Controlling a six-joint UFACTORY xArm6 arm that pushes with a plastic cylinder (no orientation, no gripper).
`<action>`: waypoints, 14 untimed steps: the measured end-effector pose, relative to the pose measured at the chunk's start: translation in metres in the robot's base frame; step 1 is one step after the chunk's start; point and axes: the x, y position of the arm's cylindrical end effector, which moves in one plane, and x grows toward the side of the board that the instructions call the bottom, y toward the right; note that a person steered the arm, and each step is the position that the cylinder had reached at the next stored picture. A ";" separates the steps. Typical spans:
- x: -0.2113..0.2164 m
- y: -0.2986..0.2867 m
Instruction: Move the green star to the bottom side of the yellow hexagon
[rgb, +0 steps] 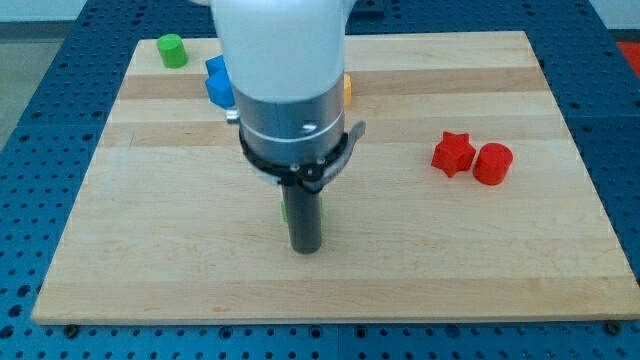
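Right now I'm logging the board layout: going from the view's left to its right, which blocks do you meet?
green cylinder → blue block → green sliver behind the rod, my tip just right of it → red star → red cylinder

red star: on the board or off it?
On. The red star sits on the wooden board, touching the red cylinder, inside the right edge.

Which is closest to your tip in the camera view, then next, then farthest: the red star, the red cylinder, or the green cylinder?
From my tip:
1. Red star, toward the view's right.
2. Red cylinder, just right of the star.
3. Green cylinder, at the view's top left corner.
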 end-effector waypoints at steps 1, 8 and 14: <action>-0.017 -0.007; -0.099 -0.012; -0.152 0.011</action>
